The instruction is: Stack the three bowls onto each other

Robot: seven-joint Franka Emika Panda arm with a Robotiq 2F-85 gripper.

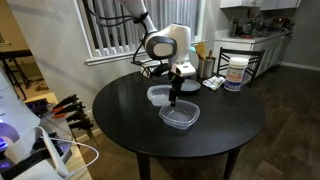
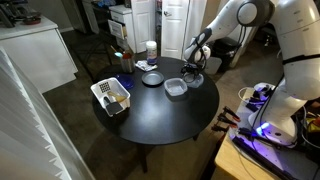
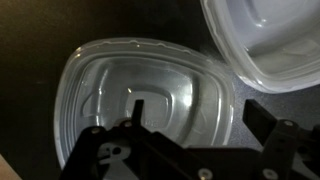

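Your end effector [image 1: 175, 98] is spread wide, nothing pinched.

Wrist view:
- The end effector [image 3: 195, 115] sits low over a clear bowl [image 3: 140, 95] that fills the left and middle of the frame, open side up.
- One finger [image 3: 135, 108] shows over the bowl's inside. The other is outside its right rim, so the right wall lies between them.
- Can't tell if either finger touches the plastic.
- A second bowl [image 3: 265, 40] is at the top right, its rim just beside the first one's far right corner. I can't tell if they touch.

In an exterior view, two bowls sit mid-table, close together:
- The near bowl [image 1: 180, 118] is toward the front.
- The far bowl [image 1: 160, 95] is behind it and to the left.
- Your fingers come down between them, at the near bowl's far rim.
- I can't match these for sure to the two bowls in the wrist view.

I can't pick out the third bowl with any confidence.

In an exterior view the end effector [image 2: 193, 72] hangs over the right part of the table [image 2: 150, 120], with one bowl just left and near of it. The dark blue dish [image 2: 152, 78] is left of that, apart from it. The white basket [image 2: 112, 97] is well apart, at the left edge.
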